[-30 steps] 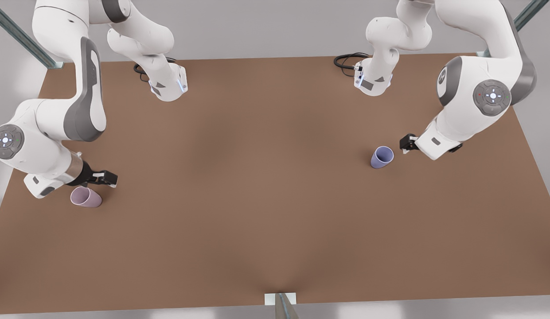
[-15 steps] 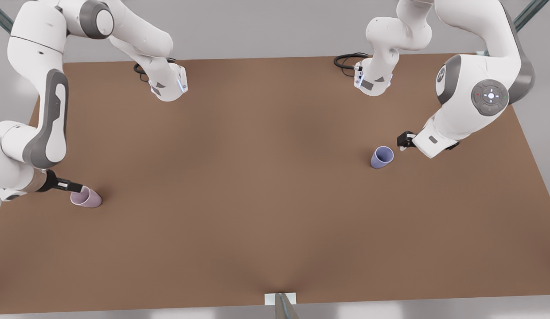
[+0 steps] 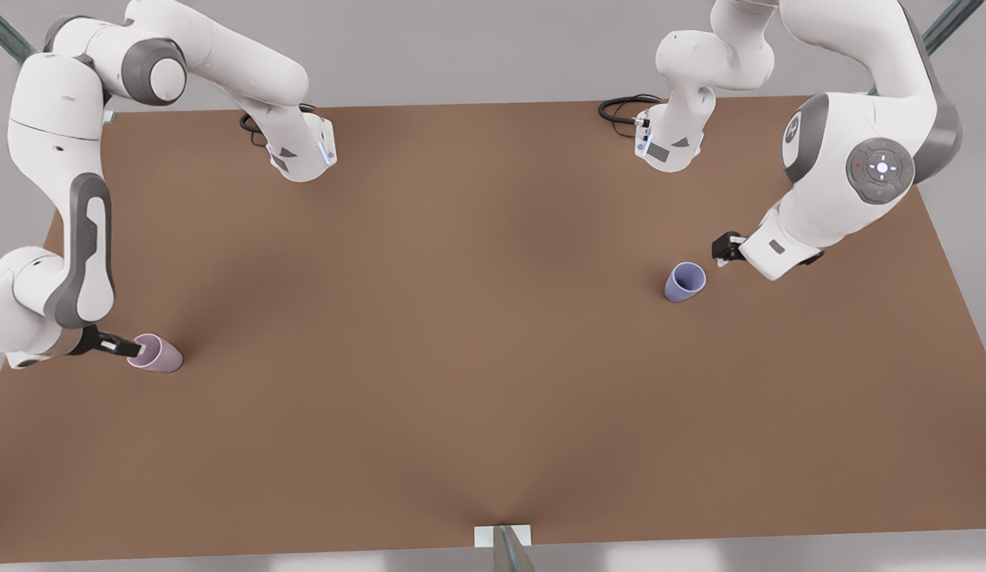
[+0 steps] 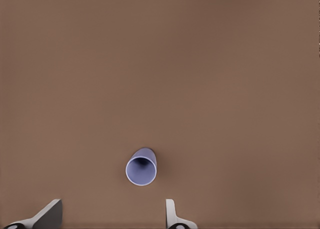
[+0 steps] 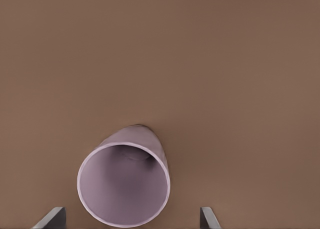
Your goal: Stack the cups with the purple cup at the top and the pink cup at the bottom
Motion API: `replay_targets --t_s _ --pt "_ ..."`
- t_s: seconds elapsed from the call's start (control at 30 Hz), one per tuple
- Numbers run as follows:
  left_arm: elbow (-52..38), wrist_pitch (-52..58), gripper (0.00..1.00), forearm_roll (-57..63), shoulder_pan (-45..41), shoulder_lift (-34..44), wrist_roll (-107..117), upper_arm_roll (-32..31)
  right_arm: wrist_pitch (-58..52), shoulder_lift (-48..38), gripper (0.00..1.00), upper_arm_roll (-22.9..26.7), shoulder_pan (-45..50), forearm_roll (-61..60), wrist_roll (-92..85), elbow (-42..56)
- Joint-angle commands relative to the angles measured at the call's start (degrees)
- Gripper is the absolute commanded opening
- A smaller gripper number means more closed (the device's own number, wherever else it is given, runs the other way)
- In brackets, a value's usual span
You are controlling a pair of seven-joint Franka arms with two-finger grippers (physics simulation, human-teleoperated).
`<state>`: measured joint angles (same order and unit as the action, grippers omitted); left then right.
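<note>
Both arms (image 3: 858, 159) are glossy white with grey joint bands and round grey caps bearing small lights. Their white bases (image 3: 302, 151), upper frame, show blue glowing strips and black coiled cables (image 3: 620, 107). Fingers (image 3: 115, 345) are black with white pads.

Plain brown tabletop in a pale grey room.

The flat matte brown table surface (image 3: 477, 334) spans nearly the whole front view, evenly lit with soft darker patches. Behind it runs a light grey wall (image 3: 477, 48). Slanted grey metal struts (image 3: 949, 20) cross the upper corners, and a small white bracket (image 3: 502, 535) sits at the near edge.
</note>
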<state>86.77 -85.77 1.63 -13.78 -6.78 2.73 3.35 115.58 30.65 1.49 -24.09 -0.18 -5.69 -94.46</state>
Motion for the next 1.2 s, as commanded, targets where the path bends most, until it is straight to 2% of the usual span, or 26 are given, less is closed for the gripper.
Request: replay_targets --t_s 0.0,0.27,0.3,0.33,0.37,0.4,0.5,0.7,0.83,0.87,0.97,1.17 --pt "0.0 0.7 1.0 0.0 -0.2 0.1 0.4 -0.2 5.4 1.3 1.0 0.0 -1.0 -0.1 -5.4 0.1" --pt "0.0 0.7 1.0 0.0 -0.2 -0.2 0.3 -0.2 6.4 4.5 1.0 -0.1 -2.5 -1.8 -8.3 0.2" --pt "0.0 0.7 1.0 0.0 -0.2 -0.3 0.5 -0.2 7.1 5.2 0.95 -0.1 -2.5 -1.8 -8.3 0.2" --pt "0.0 0.7 1.0 0.0 -0.2 -0.3 0.3 -0.2 7.8 5.4 0.73 -0.1 -2.3 -1.8 -8.2 0.3" --pt "0.0 0.7 1.0 0.0 -0.2 -0.1 0.5 -0.2 9.8 5.8 0.56 -0.1 -2.1 -1.8 -8.2 0.3" --pt "0.0 0.7 1.0 0.0 -0.2 -0.2 0.5 -0.2 10.2 6.4 0.44 -0.1 -2.1 -1.8 -8.2 0.2" --pt "0.0 0.7 1.0 0.0 -0.2 0.1 0.7 -0.6 10.1 6.3 0.23 -0.3 -1.8 -1.8 -7.6 0.3" --pt "0.0 0.7 1.0 0.0 -0.2 0.2 0.8 -0.7 9.6 5.5 0.21 -0.6 -1.8 -1.8 -8.1 0.5" --pt "-0.1 0.7 1.0 0.0 -0.2 0.1 0.6 -0.7 10.0 3.3 0.21 -8.0 -1.8 -1.6 -9.2 2.5" --pt "-0.1 0.7 1.0 0.0 -0.2 0.1 0.6 -0.7 9.3 3.5 0.21 -11.4 -1.8 -0.6 -18.5 3.0" --pt "-0.1 0.7 1.0 0.0 -0.2 0.1 0.5 -0.7 9.1 2.5 0.21 -12.1 6.1 -0.9 -16.8 2.8" --pt "-1.9 0.8 1.0 0.5 -0.2 0.0 0.8 -0.6 4.6 -2.3 0.21 -12.1 22.3 -0.6 9.6 1.6"
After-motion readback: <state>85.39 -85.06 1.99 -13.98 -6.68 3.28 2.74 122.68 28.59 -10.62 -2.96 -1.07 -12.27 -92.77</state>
